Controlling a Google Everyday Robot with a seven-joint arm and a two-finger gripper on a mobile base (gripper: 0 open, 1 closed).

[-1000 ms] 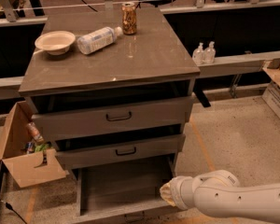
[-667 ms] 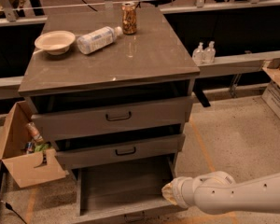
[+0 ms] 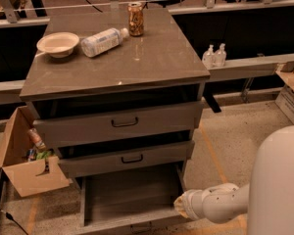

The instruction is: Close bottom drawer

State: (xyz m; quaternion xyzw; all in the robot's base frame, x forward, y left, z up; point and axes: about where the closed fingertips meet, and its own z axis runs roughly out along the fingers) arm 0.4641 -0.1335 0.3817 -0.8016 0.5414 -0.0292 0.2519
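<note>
The big grey cabinet [image 3: 152, 65] stands in the middle. Its bottom drawer [image 3: 130, 195] is pulled out, down by the floor. The white arm [image 3: 228, 203] reaches in from the right. The gripper [image 3: 183, 205] is at the drawer's right front corner. I cannot tell if it is spread or pinched. On top sit a bowl [image 3: 58, 44], a bottle [image 3: 103, 41] lying down, and a can [image 3: 135, 19].

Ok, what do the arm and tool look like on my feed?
The arm is a smooth, rounded off-white shell with a bulky pale segment at the right edge. No cables or markings show. The tool, by the bottom drawer's right front corner, is a cream, stubby end.
</note>
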